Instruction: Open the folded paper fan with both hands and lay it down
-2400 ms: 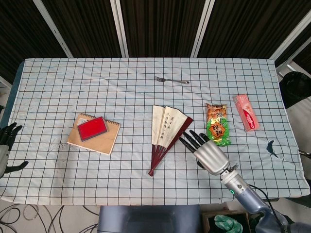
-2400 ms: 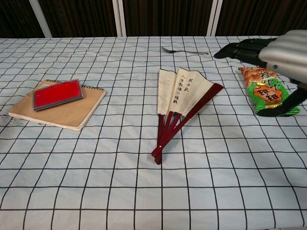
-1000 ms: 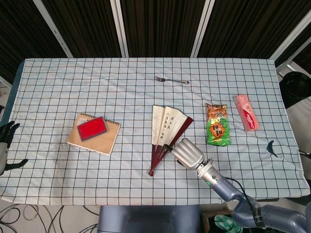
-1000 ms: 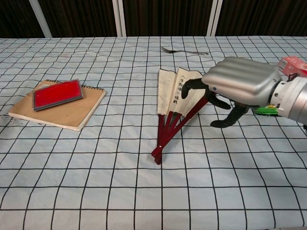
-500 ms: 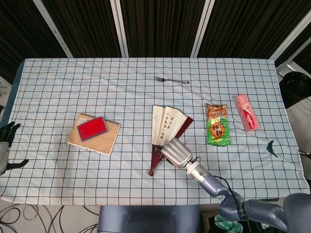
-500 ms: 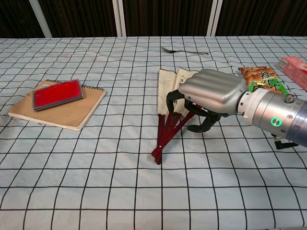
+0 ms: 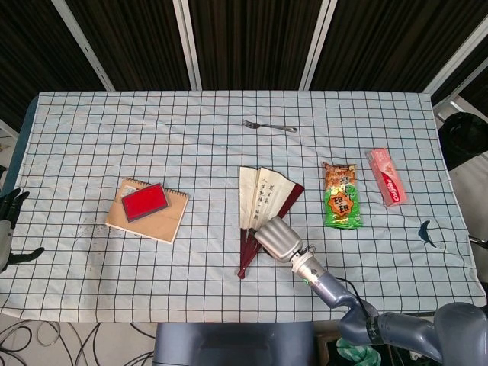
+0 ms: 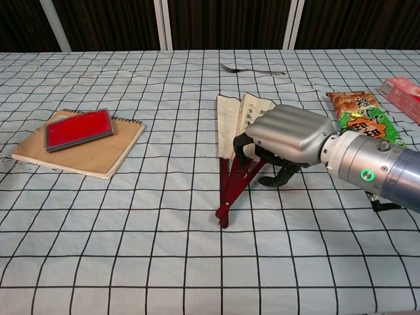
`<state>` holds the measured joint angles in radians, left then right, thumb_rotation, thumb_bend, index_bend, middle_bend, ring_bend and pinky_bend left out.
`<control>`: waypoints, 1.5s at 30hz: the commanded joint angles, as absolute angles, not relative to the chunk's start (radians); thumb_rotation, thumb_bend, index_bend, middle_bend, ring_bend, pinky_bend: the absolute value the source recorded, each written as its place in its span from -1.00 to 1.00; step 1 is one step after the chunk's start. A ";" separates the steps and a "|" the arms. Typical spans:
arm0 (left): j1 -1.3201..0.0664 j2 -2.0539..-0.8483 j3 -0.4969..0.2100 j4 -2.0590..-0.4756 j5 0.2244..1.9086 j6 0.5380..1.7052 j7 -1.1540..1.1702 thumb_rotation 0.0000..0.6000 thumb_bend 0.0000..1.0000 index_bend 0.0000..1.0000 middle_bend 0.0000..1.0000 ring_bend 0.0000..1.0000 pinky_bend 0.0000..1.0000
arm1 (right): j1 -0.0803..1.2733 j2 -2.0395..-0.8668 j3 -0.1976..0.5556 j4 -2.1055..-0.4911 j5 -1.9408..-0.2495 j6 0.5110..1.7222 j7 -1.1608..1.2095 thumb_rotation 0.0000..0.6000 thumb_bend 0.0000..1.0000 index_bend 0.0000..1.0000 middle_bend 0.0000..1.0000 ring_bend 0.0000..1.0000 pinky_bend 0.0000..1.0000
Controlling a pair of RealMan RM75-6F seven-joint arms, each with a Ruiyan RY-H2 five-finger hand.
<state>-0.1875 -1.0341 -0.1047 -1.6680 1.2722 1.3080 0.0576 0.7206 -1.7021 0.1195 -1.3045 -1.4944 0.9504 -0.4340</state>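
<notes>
The paper fan lies partly open on the checked cloth, cream leaves pointing away and dark red ribs running to a pivot near me. My right hand sits over the ribs just below the leaves. In the chest view the right hand has its dark fingers curled around the ribs and grips the fan. Part of the fan's right side is hidden under this hand. My left hand hangs off the table's far left edge with fingers spread, holding nothing; the chest view does not show it.
A tan notebook with a red case on it lies left of the fan. A fork lies at the back. A green snack packet and a pink box lie right of the fan.
My right hand swept in from the right, settled over the fan's ribs and curled its fingers around them. The fan's pivot end shifted slightly right. The left hand barely moved.
</notes>
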 commanded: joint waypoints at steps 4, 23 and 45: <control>-0.187 -1.037 -0.103 -1.662 1.278 1.310 0.051 1.00 -1.00 -1.00 -1.00 -1.00 -1.00 | 0.719 -1.701 0.114 -1.303 -1.486 0.955 -0.430 1.00 -0.44 0.00 0.65 0.71 0.44; -0.185 -1.041 -0.102 -1.656 1.289 1.316 0.038 1.00 -1.00 -1.00 -1.00 -1.00 -1.00 | 0.721 -1.673 0.119 -1.379 -1.489 0.999 -0.380 1.00 0.53 0.41 0.66 0.72 0.44; -0.197 -1.003 -0.115 -1.754 1.357 1.363 0.075 1.00 -1.00 -1.00 -1.00 -1.00 -1.00 | 0.801 -1.543 0.346 -1.609 -1.396 1.060 -0.369 1.00 0.57 0.56 0.66 0.72 0.44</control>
<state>-0.1867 -1.0135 -0.1044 -1.7366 1.3481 1.3573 0.0643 0.7927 -1.5509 0.3355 -1.5995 -1.4038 1.0602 -0.3637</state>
